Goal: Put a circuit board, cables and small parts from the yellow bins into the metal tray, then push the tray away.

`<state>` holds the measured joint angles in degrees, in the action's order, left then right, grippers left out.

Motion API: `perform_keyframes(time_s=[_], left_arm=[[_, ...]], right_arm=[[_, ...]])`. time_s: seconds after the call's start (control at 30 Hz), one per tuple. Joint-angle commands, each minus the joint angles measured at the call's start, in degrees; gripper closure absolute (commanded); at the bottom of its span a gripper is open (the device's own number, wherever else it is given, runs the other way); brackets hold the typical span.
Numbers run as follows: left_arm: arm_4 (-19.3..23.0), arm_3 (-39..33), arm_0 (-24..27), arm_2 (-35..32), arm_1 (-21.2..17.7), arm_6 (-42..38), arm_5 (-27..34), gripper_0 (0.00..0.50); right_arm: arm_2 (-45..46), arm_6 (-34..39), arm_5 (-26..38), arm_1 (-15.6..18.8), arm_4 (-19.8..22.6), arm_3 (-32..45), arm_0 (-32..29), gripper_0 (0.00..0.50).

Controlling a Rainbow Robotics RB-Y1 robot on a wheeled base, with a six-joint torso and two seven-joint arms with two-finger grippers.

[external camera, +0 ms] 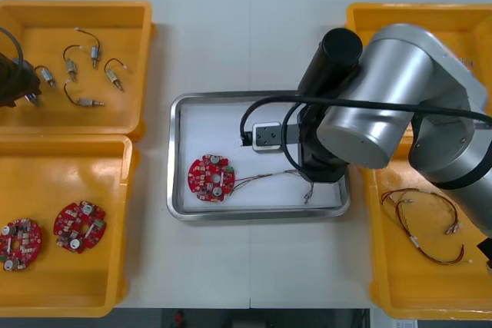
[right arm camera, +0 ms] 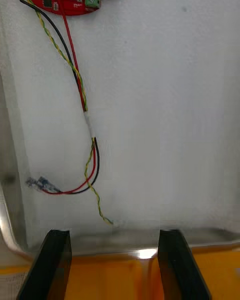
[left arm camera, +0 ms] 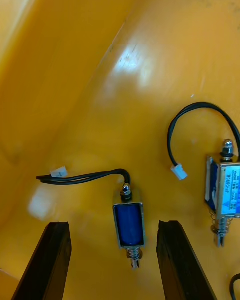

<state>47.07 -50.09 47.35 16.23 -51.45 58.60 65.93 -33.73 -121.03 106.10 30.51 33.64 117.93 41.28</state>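
Currently the left gripper (left arm camera: pixel 114 229) is hovering low inside the far yellow bin (external camera: pixel 46 36) on the robot's left, its black fingers standing wide apart and gripping nothing. A small metal part (left arm camera: pixel 129 225) with a blue body is lying on the bin floor right between those fingers, a little nearer one than the other and touching neither. Its long axis is running parallel to the fingers, and its thin black cable (left arm camera: pixel 85 176) is leaving the far end and trailing off sideways to a white plug. The jaws are therefore facing its two long flanks and, by my judgement, would be closing across its narrow width. A second small metal part (left arm camera: pixel 227 185) is lying just outside one finger, and could be getting nudged if the gripper drifts that way.

The right gripper (right arm camera: pixel 115 235) is hanging over the metal tray (external camera: pixel 178 151) at its edge on the robot's right, fingers spread wide and empty. Ahead of them a red and yellow cable (right arm camera: pixel 89 125) is lying on the white tray floor, reaching to the round red circuit board (external camera: pixel 211 178). The left arm is plainly the one placed for the small part.
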Motion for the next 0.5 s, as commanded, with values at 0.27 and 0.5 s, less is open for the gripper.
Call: perform_keyframes(time_s=[0.27, 0.5], left_arm=[[0.6, -0.1, -1.4, 0.9, 0.8, 5.2, -3.1, 0.000], [0.7, -0.1, -2.4, 2.9, 1.0, 5.2, -5.5, 0.000]], right_arm=[[17.2, 8.8, 3.9, -1.8, 1.9, 11.3, -4.3, 0.000], [27.7, 17.1, 3.9, 1.3, 2.7, 15.1, -9.6, 0.000]])
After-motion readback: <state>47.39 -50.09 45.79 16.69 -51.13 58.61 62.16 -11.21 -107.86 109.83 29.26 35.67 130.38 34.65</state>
